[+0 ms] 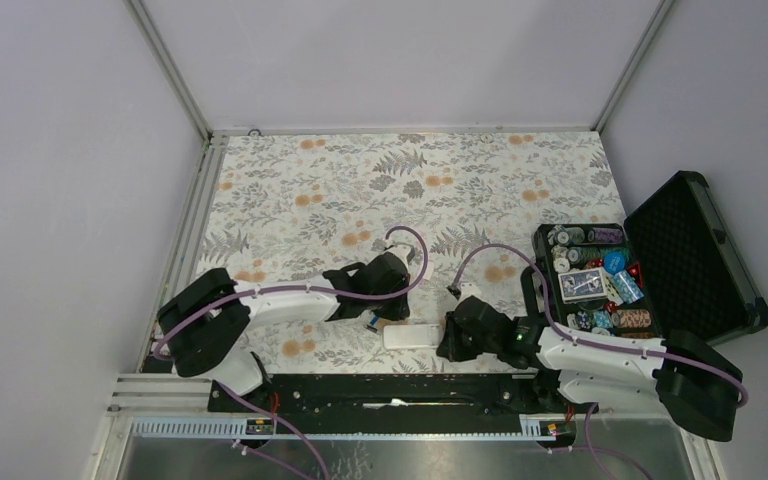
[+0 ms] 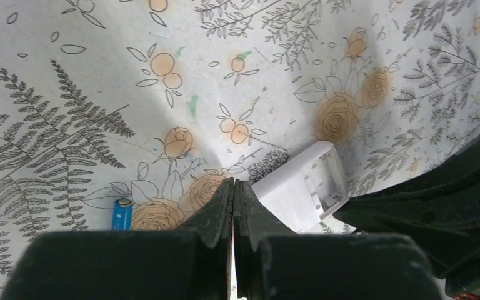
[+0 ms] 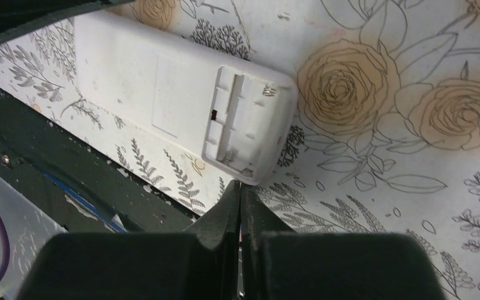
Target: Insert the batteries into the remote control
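Currently the remote control (image 3: 181, 106) lies back-up on the floral tablecloth (image 1: 360, 190), battery bay open, between both arms. One blue battery (image 2: 122, 214), its print unreadable, lies beside the left gripper (image 2: 234, 182). It and the right gripper (image 3: 240, 187) are pressed closed, holding nothing.

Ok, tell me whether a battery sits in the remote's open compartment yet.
No, the compartment in the remote shows only bare slots and springs, while a blue battery lies on the tablecloth.
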Controlling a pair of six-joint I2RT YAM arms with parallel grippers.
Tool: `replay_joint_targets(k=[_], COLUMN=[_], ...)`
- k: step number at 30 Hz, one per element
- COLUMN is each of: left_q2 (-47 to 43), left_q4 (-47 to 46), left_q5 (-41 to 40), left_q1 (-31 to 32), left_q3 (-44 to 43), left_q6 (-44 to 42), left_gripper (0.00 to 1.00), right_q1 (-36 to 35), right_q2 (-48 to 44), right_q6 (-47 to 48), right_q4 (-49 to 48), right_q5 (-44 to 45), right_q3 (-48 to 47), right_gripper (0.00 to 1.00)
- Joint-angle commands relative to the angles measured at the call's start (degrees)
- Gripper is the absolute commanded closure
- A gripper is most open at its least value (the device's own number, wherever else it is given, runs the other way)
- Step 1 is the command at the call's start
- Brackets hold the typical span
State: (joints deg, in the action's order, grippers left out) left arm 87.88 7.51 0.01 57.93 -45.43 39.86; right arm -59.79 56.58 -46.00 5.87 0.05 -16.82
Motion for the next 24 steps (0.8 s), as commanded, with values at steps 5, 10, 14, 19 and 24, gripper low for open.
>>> replay_joint_targets(k=[5,10,14,19,24], left_q2=[3.5,4.4,3.9,2.0,-0.5], left_q4=[-1.2,-1.8,-2.3,-3.1,-3.8], left_q5=[-1.5,-0.3,2.3,3.9,4.3], left_q1=[-1.0,-1.0,-1.0,-0.9,-0.8], left_q3=[-0.4,1.3,3.2,6.5,10.2], left_q6=[-1.9,-2.0,-1.9,-1.0,0.2], left_gripper=[1.00,1.00,1.00,1.00,1.00], right_q1=[-0.6,-0.6,-0.6,-0.6,-0.6], right_q2=[5.0,6.2,7.5,11.3,13.5], right_q6=[-2.7,-3.9,-3.9,-3.0,-2.7], right_q4=[-4.8,-5.1,-5.0,-5.3,-7.7], right_q5=[5.9,9.7,12.2,13.5,13.8], right_q3=[-0.3,-0.6,-1.6,-3.6,-4.9], right_gripper=[1.00,1.00,1.00,1.00,1.00])
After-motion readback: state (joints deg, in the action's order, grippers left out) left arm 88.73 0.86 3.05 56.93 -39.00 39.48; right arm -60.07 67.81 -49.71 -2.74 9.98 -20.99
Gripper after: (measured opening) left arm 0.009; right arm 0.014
